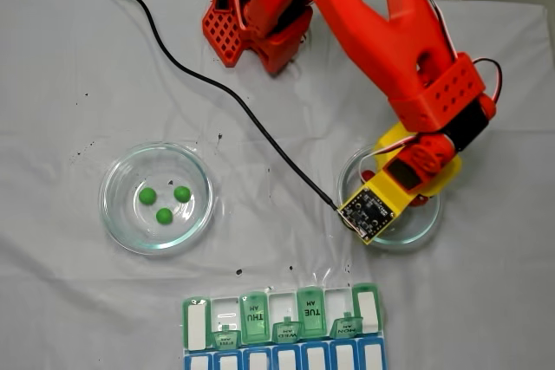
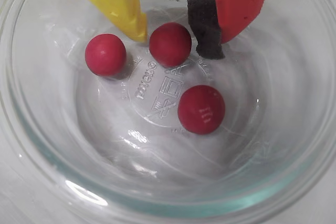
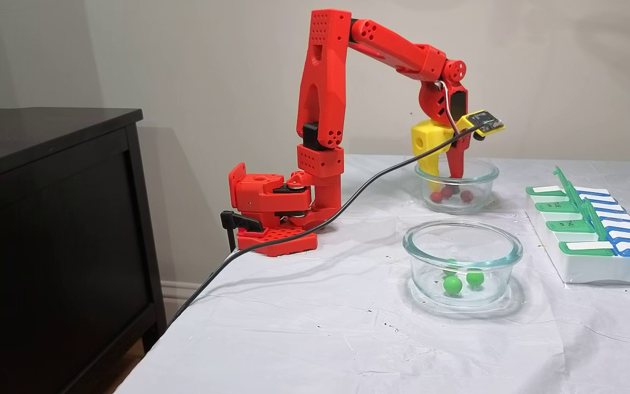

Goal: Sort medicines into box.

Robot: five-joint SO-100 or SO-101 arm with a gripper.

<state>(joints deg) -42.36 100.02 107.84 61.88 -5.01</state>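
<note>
White-draped table — end effector (image 2: 176,38) parted, straddling red ball (image 2: 169,44) in glass bowl (image 2: 47,182).

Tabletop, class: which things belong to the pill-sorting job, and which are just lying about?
Job: red balls, green balls, pill organizer, gripper, the two glass bowls holding the balls.
Lying about: nothing.

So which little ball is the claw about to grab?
Find the glass bowl under the arm, holding three red balls. In the wrist view the open claw hangs over them. The target looks like the top middle ball, lying between the yellow finger and the padded red one, unlike its neighbours.
</note>
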